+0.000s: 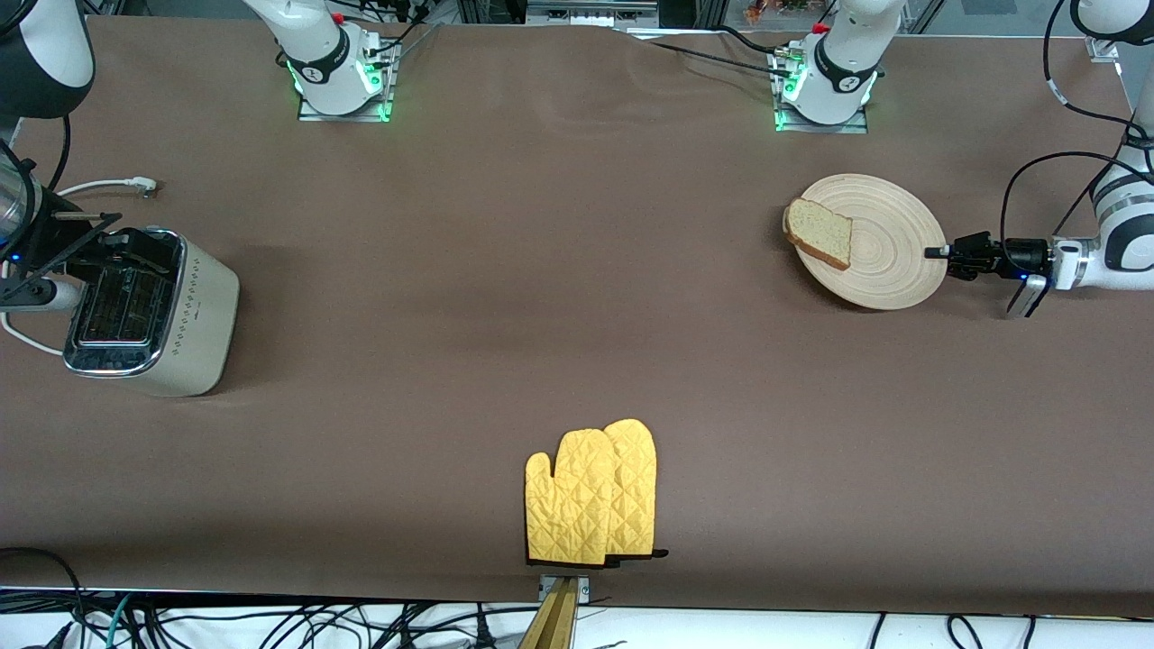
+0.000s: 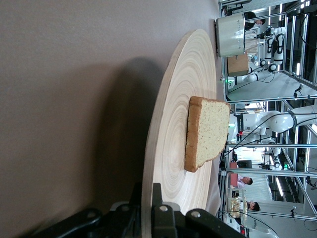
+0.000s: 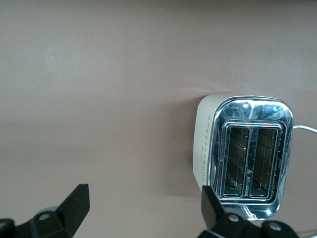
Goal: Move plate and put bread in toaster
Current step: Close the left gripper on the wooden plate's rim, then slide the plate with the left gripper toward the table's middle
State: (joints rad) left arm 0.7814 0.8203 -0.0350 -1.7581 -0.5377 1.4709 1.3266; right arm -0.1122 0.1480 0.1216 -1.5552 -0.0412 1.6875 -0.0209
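Lying at the front view's right, the grooved wooden plate (image 1: pixel 888 243) carries the crusted bread (image 1: pixel 819 233); the left gripper (image 1: pixel 938 253) pinches its rim. Left wrist view: fingers (image 2: pixel 157 206) clamp that edge. Right wrist view: the right gripper (image 3: pixel 143 203) spreads wide above the chrome 2-slot toaster (image 3: pixel 243 154).

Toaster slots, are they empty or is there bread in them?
Empty: both slots of the toaster show bare; the bread lies on the plate.

Brown-covered table (image 1: pixel 559 270) bearing cream toaster (image 1: pixel 158 311) at right arm's end, wooden plate (image 1: pixel 879 242) at left arm's end, yellow oven mitts (image 1: pixel 590 496) nearest front camera
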